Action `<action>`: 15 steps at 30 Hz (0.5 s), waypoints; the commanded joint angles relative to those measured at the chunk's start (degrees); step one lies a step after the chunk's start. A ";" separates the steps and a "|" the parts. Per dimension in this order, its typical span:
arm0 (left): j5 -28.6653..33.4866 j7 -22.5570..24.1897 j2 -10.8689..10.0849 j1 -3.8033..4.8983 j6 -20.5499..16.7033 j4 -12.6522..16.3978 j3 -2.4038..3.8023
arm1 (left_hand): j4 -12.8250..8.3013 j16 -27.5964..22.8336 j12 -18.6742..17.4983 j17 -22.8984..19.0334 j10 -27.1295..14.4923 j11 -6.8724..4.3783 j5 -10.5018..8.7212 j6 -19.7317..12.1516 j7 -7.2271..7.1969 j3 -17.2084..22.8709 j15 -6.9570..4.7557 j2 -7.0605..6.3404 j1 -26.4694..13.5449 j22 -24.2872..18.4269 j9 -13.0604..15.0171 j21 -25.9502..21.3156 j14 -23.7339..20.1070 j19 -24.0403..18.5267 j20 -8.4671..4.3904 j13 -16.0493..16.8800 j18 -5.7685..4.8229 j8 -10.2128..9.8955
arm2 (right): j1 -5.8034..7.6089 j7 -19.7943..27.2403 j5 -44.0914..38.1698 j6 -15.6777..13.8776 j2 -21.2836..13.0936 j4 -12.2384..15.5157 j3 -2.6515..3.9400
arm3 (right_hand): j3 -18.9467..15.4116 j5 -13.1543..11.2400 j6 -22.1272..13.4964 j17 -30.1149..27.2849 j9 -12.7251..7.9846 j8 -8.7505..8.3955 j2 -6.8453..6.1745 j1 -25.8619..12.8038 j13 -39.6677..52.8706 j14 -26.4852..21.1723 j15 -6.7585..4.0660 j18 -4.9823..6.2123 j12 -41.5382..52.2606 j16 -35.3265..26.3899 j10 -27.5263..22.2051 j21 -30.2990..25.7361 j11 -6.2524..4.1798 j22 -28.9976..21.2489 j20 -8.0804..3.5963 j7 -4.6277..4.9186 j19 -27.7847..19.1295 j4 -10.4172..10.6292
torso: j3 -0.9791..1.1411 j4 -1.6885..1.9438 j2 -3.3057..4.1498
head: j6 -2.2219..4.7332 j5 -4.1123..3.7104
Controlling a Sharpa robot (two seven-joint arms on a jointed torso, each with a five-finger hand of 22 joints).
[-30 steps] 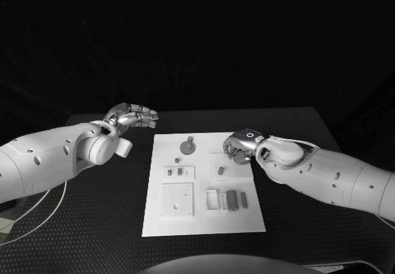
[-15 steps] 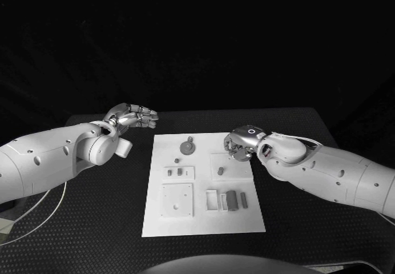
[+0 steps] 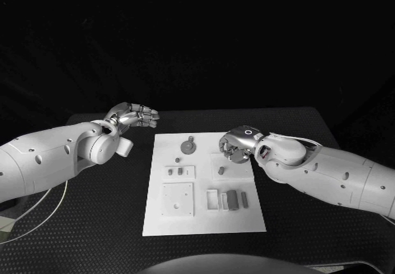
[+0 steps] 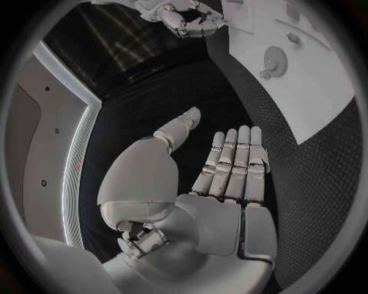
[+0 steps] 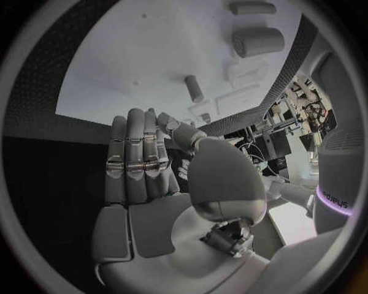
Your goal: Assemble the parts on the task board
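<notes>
The white task board (image 3: pixel 203 220) lies in the middle of the table. On it are a round grey disc with a knob (image 3: pixel 188 147), two small pegs (image 3: pixel 174 170), a single peg (image 3: pixel 221 170) and grey blocks (image 3: pixel 233 200). My right hand (image 3: pixel 236 146) hovers over the board's far right corner, near the single peg, and holds a grey part. In the right wrist view its fingers (image 5: pixel 137 156) are curled in toward the thumb over the board (image 5: pixel 138 67), with the peg (image 5: pixel 194 87) beyond them. My left hand (image 3: pixel 132 117) is off the board's far left corner, with straight fingers (image 4: pixel 230 165) and an empty palm.
The black table (image 3: pixel 99 217) surrounds the board on all sides. A thin white cable (image 3: pixel 37 220) curves under my left arm at the near left. The left wrist view shows the board (image 4: pixel 322 92), the disc (image 4: pixel 273 61) and my right hand (image 4: pixel 187 17).
My right hand has shifted a little toward the far edge and to the left over the board's corner. My left hand has stayed still.
</notes>
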 commanded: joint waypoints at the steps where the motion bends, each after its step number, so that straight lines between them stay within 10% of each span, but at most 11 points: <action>1: -0.21 0.36 0.04 0.07 0.24 0.17 0.04 | -0.20 -0.33 -0.10 0.09 -0.17 0.28 -0.16 -0.26 1.04 -0.19 0.21 0.02 0.54 -0.12 -0.09 0.28 0.18 -0.06 0.35 -0.07 0.49 0.01 | -0.01 -0.35 -0.45 0.75 -0.14 1.91 0.04 | 0.33 0.13 0.39 0.07 1.66 0.17 -0.61 -0.04 0.03 -0.15 -0.43 0.77 0.02 0.24 0.58 0.29 0.00 0.06 -0.09 -0.10 0.48 -0.02 | 0.02 -0.03 0.00 | -0.04 0.20; 15: -0.21 0.28 -0.01 0.08 0.08 0.45 0.04 | -0.20 -0.38 -0.09 0.14 -0.19 0.29 -0.16 -0.28 1.05 -0.20 0.22 0.01 0.56 -0.18 -0.10 0.29 0.19 -0.06 0.37 -0.14 0.52 0.04 | 0.05 -0.23 -0.49 2.14 2.05 7.94 0.05 | 0.37 0.14 0.33 0.12 1.76 0.15 -0.60 -0.11 0.10 -0.14 -0.45 0.77 -0.04 0.24 0.58 0.28 0.00 0.10 -0.11 -0.08 0.54 -0.01 | -0.07 0.01 -0.03 | -0.37 2.20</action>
